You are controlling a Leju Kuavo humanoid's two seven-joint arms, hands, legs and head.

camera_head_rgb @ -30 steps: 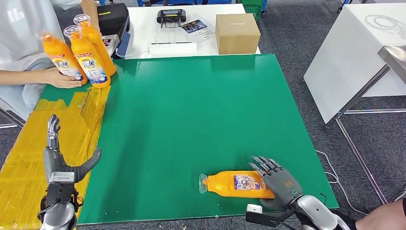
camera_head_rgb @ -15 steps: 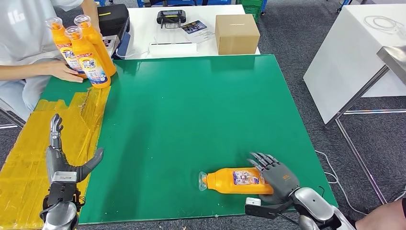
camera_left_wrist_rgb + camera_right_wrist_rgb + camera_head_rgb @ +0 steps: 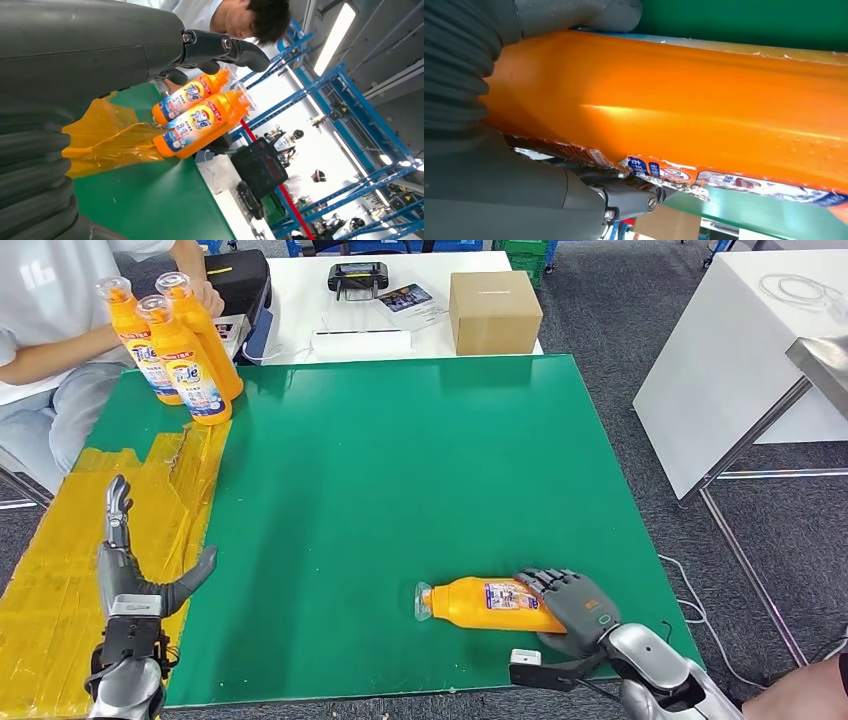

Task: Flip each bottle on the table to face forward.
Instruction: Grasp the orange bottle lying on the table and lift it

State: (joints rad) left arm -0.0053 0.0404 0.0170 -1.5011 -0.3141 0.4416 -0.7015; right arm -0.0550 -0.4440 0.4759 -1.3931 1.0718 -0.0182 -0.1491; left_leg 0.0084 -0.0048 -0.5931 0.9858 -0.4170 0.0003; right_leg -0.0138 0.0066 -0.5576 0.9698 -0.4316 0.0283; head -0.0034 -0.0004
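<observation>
Right robot hand (image 3: 575, 605) grasps a lying bottle (image 3: 485, 604) on the green table (image 3: 400, 470); left robot hand (image 3: 135, 575) released.

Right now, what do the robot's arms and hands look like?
Left hand: dark grey fingers, thick grey thumb, black wrist block below, silver forearm. Right hand: dark grey with a small green mark, on a silver forearm carrying a black bracket with a white tip. Wrist views show grey ribbed covers.
</observation>
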